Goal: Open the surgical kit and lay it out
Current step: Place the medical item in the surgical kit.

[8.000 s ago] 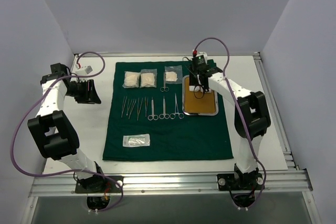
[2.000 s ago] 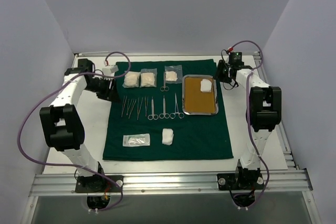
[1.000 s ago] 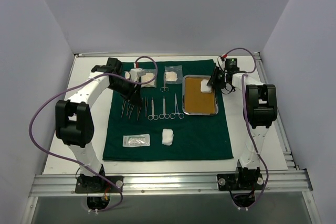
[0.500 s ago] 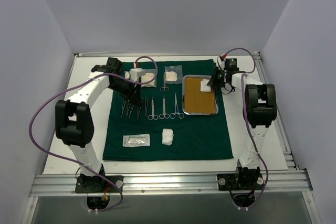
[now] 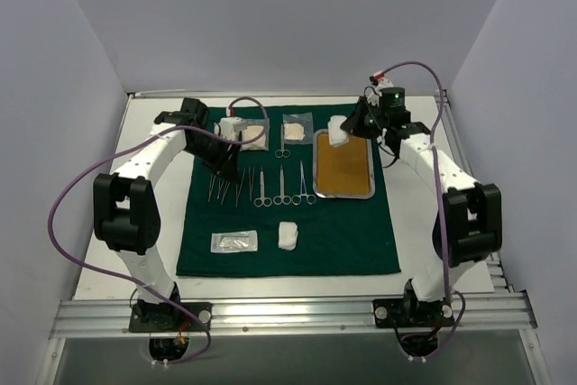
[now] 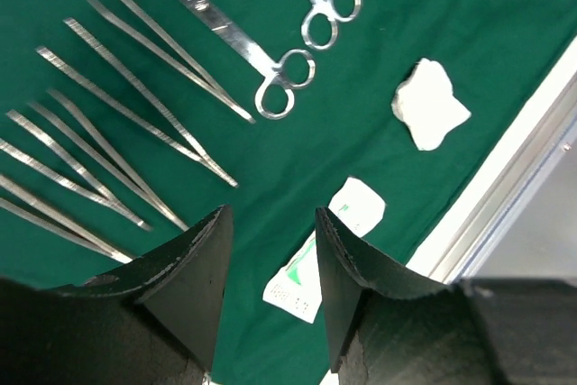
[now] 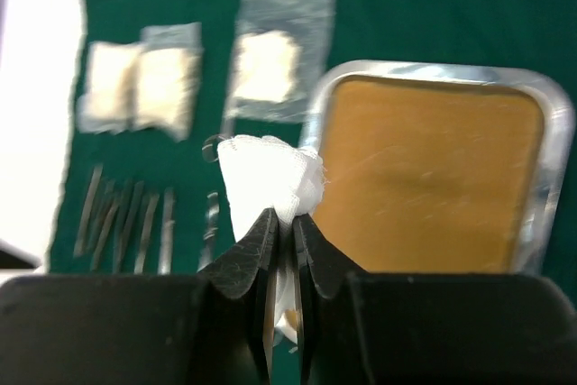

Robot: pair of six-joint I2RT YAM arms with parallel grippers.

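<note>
The dark green cloth lies flat with the kit on it. My right gripper is shut on a white gauze pad and holds it in the air over the far left corner of the steel tray. The tray's brown floor is bare. My left gripper hangs open and empty above the cloth's far left part, over the slim forceps and scissors. Another gauze pad lies on the cloth's near middle.
Clear packets of gauze lie along the cloth's far edge. A flat clear packet lies near the front left. Bare white table borders the cloth on both sides. A metal rail runs along the front.
My right gripper shut on the gauze pad in the tray and lifted it up off the tray's floor. The left arm moved to the right.
</note>
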